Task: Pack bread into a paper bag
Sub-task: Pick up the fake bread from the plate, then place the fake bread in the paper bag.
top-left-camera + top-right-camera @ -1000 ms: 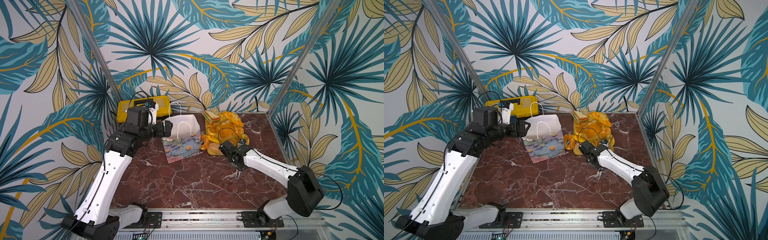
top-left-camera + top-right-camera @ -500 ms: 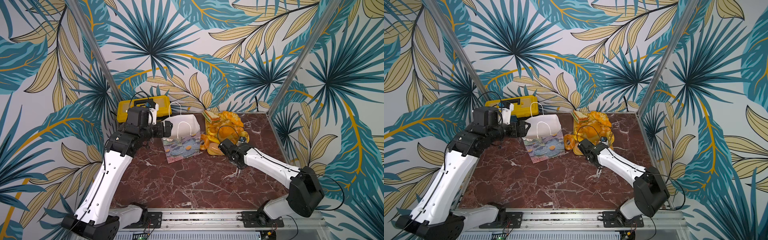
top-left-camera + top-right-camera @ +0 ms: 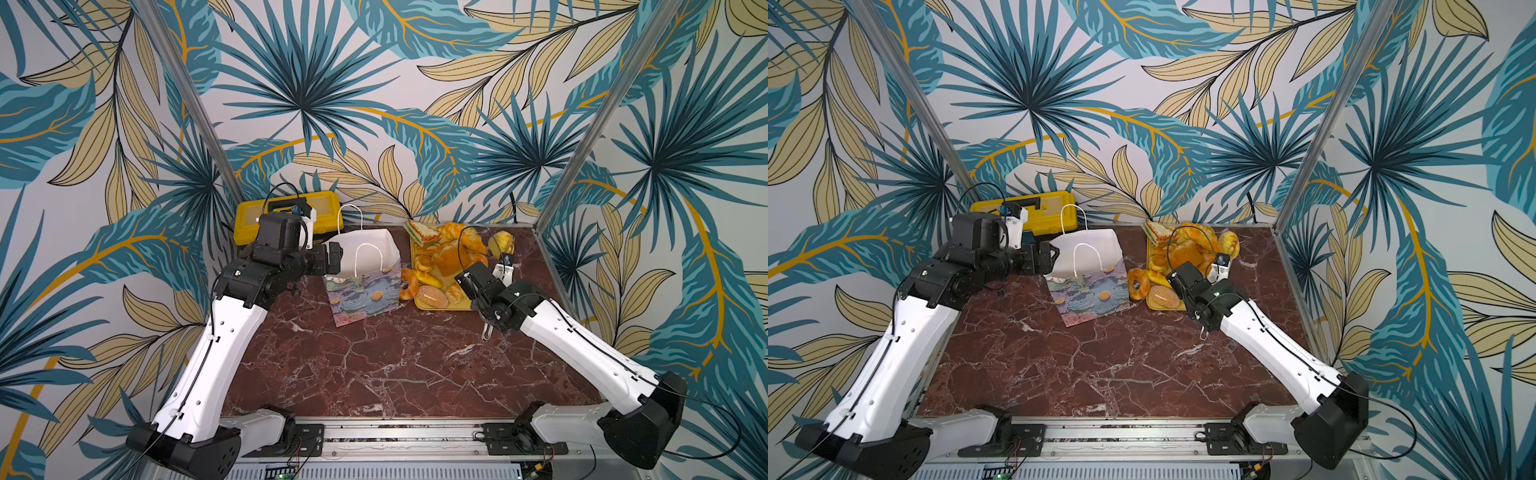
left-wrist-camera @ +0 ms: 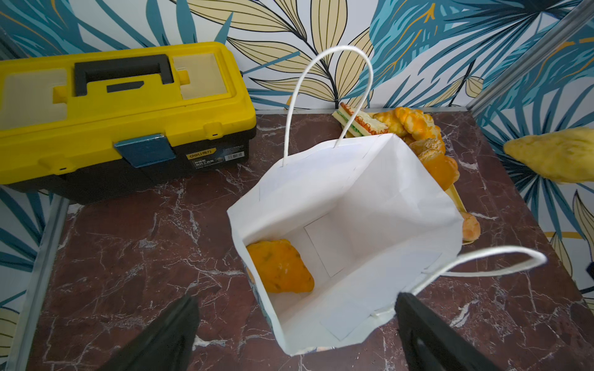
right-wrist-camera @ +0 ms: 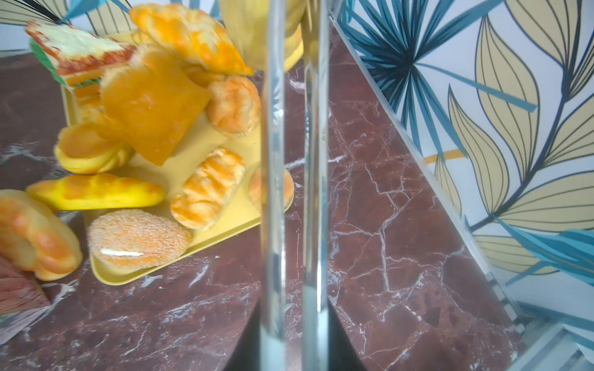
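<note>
The paper bag (image 3: 361, 286) stands open on the marble, white inside with blue flowers outside. One orange bread piece (image 4: 279, 266) lies on its floor. My left gripper (image 4: 295, 324) is open, its fingers either side of the bag's near corner (image 3: 332, 259). More bread (image 3: 444, 255) is piled on a yellow tray (image 3: 440, 305) to the right of the bag. My right gripper (image 5: 294, 340) is shut on metal tongs (image 5: 273, 160). The tongs hold a pale yellow bread piece (image 3: 500, 243) above the tray's far right corner, also seen in the left wrist view (image 4: 553, 154).
A yellow-and-black toolbox (image 3: 249, 220) sits at the back left, behind the left arm. A ring doughnut (image 3: 409, 284) leans between bag and tray. A sandwich (image 5: 74, 54) and a sesame bun (image 5: 135, 237) lie on the tray. Patterned walls close in the back and sides.
The right wrist has risen and swung toward the back right, carrying the pale yellow bread in the tongs off the pile. The left arm and the bag have not moved.
</note>
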Robot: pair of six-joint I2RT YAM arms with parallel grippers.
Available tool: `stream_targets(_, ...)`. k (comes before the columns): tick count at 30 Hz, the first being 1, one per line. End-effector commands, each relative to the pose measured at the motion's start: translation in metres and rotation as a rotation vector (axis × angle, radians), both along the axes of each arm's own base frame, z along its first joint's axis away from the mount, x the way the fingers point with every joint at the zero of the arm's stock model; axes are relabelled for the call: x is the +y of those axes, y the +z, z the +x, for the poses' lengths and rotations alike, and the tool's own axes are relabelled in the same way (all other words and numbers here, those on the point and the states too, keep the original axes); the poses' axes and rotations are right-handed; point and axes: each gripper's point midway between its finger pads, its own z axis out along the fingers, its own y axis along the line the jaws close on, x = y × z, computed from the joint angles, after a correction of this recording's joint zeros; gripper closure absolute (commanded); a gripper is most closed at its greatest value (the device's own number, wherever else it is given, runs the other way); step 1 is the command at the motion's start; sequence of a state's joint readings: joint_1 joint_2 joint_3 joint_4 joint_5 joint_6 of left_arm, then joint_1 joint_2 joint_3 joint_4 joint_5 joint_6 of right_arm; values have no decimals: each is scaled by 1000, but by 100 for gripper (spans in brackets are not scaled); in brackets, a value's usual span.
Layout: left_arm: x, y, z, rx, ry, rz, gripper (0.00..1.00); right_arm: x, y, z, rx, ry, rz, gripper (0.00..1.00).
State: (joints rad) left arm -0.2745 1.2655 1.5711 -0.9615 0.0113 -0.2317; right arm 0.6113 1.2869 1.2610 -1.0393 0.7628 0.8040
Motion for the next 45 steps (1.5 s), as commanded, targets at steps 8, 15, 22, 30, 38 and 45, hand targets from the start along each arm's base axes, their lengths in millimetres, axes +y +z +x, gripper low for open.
stream_targets(8, 17, -24, 7, 121, 92, 98, 0, 52, 67, 10, -81, 343, 132, 89)
stream_targets(15, 24, -32, 9, 143, 134, 120, 2, 100, 88, 12, -74, 555, 239, 88)
stream_targets(22, 19, -41, 17, 149, 140, 93, 10, 144, 94, 9, -55, 708, 334, 88)
stream_targets(30, 13, -51, 29, 154, 142, 73, 20, 171, 108, -2, -76, 820, 392, 88)
stream_targets(38, 3, -63, 36, 198, 115, 50, 32, 181, 115, -18, -74, 891, 438, 88)
stream_targets(45, 2, -70, 37, 220, 113, 53, 51, 201, 109, -23, -42, 950, 468, 88)
